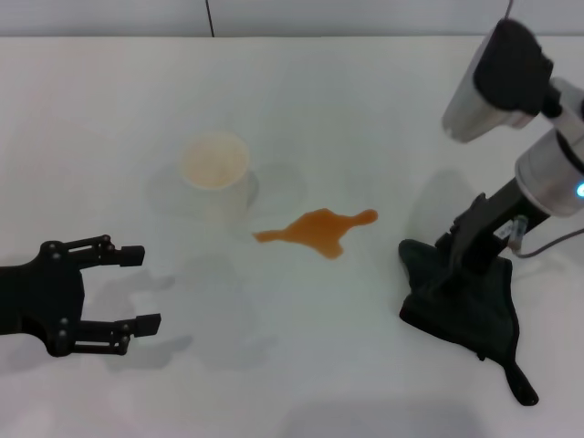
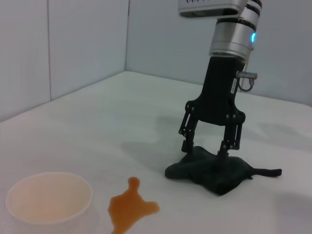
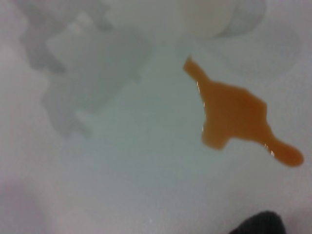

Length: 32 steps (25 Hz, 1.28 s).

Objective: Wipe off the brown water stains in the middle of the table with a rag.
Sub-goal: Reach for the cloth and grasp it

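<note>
Stain: the brown water stains (image 1: 319, 230) lie near the middle of the table (image 1: 301, 383), a blob with a thin tail toward 9 o'clock and a rounded knob toward 3 o'clock, untouched by any cloth
Rag: the rag (image 1: 464, 310) sits bunched at about 4 o'clock from the stain, well apart from it, its narrow corner trailing toward 5 o'clock
Right gripper: the right gripper (image 2: 210, 147) stands upright over the rag, fingers spread with both tips just above the cloth; the jaws are parted, nothing pinched yet
Left gripper: the left gripper (image 1: 128, 289) hangs at 8 o'clock from the stain, jaws wide apart, holding nothing, idle
Cup: a paper cup (image 1: 216, 173) stands upright at 10 o'clock, just beside the stain's tail
Risk, grip: if the fingers close on only a thin fold, the rag may slip out once dragged
Risk, smear: a bunched rag dragged toward 10 o'clock could push liquid ahead rather than soak it, spreading the tail toward the cup
Risk, cup: a sweep carried past the stain would likely knock the light cup over
Risk, trailing corner: the loose corner may drag behind through wet liquid and leave streaks on the table
</note>
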{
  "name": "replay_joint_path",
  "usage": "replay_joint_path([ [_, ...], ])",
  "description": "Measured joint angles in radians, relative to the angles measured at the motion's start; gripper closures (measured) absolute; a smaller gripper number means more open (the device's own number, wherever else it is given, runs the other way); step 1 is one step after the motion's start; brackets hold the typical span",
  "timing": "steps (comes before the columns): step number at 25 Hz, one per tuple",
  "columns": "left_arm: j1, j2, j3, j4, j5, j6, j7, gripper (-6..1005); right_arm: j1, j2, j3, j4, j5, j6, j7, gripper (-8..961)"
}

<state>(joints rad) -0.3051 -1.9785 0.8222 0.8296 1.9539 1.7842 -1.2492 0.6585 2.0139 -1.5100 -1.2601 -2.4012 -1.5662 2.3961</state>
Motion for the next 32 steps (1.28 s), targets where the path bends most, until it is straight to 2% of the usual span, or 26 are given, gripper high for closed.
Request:
replay_joint_path([
  [3, -0.024, 0.0, 0.001, -0.002, 0.033, 0.006, -0.005, 119, 0.0, 0.002, -0.034, -0.002, -0.023, 0.005, 0.034, 213],
  [9, -0.05, -0.019, 0.003, 0.001, 0.094, 0.008, -0.02, 120, 0.0, 0.003, -0.048, 0.009, -0.055, 0.019, 0.062, 213],
  [12, -0.053, -0.024, 0.003, 0.002, 0.097, 0.003, -0.019, 120, 0.001, 0.003, -0.05, 0.011, -0.063, 0.019, 0.067, 315],
  [17, -0.058, -0.027, 0.001, 0.002, 0.098, 0.0, -0.016, 120, 0.006, 0.004, -0.083, 0.011, -0.06, 0.008, 0.076, 408],
  [22, -0.059, -0.028, 0.0, 0.003, 0.099, -0.01, -0.013, 120, 0.012, 0.007, -0.126, 0.014, -0.064, 0.016, 0.093, 650],
  [32, -0.061, -0.028, 0.004, 0.003, 0.099, -0.014, -0.013, 120, 0.02, 0.008, -0.159, 0.016, -0.08, 0.069, 0.119, 839],
])
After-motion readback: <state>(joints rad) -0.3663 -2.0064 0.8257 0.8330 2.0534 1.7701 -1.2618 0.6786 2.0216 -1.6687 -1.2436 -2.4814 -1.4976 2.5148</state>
